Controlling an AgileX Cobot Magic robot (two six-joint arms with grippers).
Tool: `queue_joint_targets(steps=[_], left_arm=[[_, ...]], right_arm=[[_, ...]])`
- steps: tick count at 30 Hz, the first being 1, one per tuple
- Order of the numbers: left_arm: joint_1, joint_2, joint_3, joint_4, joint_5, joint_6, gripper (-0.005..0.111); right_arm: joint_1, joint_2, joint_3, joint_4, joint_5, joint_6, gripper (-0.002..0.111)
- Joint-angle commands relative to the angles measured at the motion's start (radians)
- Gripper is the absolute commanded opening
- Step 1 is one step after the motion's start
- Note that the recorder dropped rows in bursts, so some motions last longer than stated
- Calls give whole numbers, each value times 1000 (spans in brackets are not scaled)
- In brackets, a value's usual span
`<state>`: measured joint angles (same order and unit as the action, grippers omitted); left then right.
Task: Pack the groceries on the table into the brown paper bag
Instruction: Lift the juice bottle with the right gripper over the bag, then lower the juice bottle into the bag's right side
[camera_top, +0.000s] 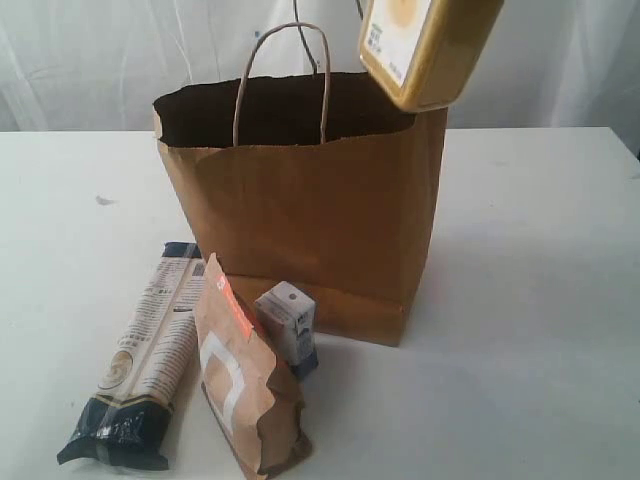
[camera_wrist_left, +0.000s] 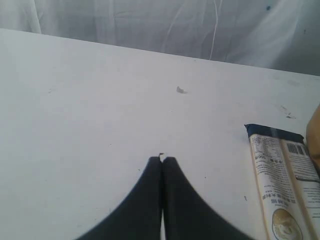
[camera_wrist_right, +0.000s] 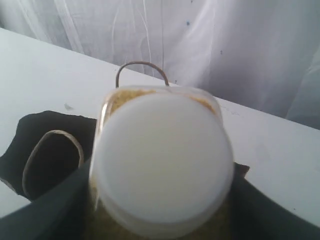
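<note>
A yellow plastic juice bottle with white cap (camera_top: 430, 48) hangs tilted in the air above the far right corner of a tall brown kraft paper bag (camera_top: 310, 230), clamped in the right gripper (camera_wrist_right: 161, 205). The gripper's dark fingers (camera_wrist_right: 52, 207) press on either side of the bottle, and the round cap faces the wrist camera. Below it the bag's mouth gapes dark, and one twisted paper handle (camera_wrist_right: 143, 62) arches up behind the bottle. The bag stands upright on the wide white tabletop (camera_top: 540, 300).

In front of the bag, to its left, three groceries lie close together. They are a long pasta packet with dark blue ends (camera_top: 145, 350), a brown-orange paper pouch (camera_top: 240, 380) and a small white-blue carton (camera_top: 290, 325), which stands against the pouch and just before the bag's base.

The left gripper (camera_wrist_left: 161, 159) hovers over bare tabletop, its black jaws pressed together on nothing. The pasta packet lies off to one side of it. A small dark mark (camera_wrist_left: 180, 90) lies farther off on the tabletop.
</note>
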<state>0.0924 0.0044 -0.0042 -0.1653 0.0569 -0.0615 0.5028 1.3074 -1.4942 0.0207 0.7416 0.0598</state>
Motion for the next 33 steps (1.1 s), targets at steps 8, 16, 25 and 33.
queue_joint_targets(steps=[8,16,25,33], left_arm=[[-7,-4,4,-1,-3,-3,0],[-7,-4,4,-1,-3,-3,0],[-7,-4,4,-1,-3,-3,0],[-7,-4,4,-1,-3,-3,0]], right_arm=[[17,66,-23,107,-209,-123,0],[26,119,-21,119,-168,-165,0],[24,154,-19,32,-18,-191,0],[24,154,-19,-94,94,-154,0]])
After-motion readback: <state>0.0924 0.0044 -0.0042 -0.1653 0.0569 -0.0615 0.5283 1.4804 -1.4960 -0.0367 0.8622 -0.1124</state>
